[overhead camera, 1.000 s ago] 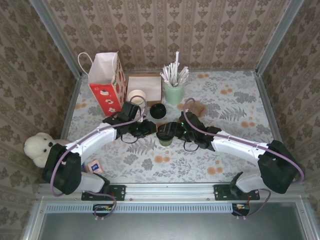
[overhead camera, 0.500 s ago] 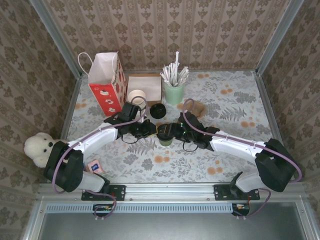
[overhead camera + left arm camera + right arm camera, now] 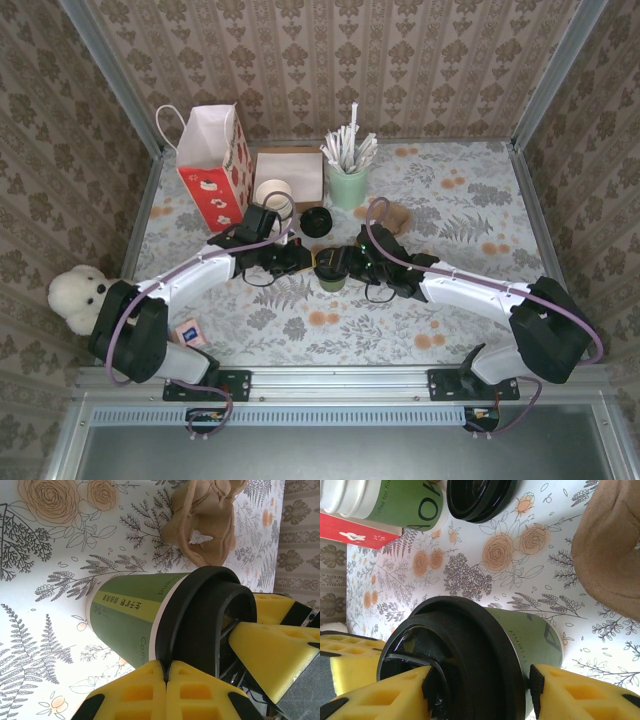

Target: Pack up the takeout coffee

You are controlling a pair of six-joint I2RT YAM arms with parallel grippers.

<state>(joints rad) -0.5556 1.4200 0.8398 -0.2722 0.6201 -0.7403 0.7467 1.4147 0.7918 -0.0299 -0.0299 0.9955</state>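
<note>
The takeout coffee (image 3: 331, 270), a dark green cup (image 3: 127, 612) with a black lid (image 3: 200, 620), stands at mid-table between both arms. My left gripper (image 3: 306, 260) is shut, and its joined yellow fingertips (image 3: 166, 672) press against the lid's rim. My right gripper (image 3: 347, 262) is clamped on the coffee. One of its pads (image 3: 410, 690) sits on the lid's top (image 3: 470, 650) and the other pad (image 3: 540, 687) on the green wall (image 3: 535, 640). That right finger (image 3: 272, 650) also appears in the left wrist view.
A red and white paper bag (image 3: 213, 170) stands at the back left by a white box (image 3: 290, 170). Stacked lidless cups (image 3: 272, 195), loose black lids (image 3: 316, 221), a mint cup of straws (image 3: 347, 180) and a brown holder (image 3: 400, 215) lie behind the arms. A teddy bear (image 3: 78, 297) sits at the left edge.
Both grippers have closed in slightly on the coffee. The right gripper shifted a little left over the lid. The cup has barely moved.
</note>
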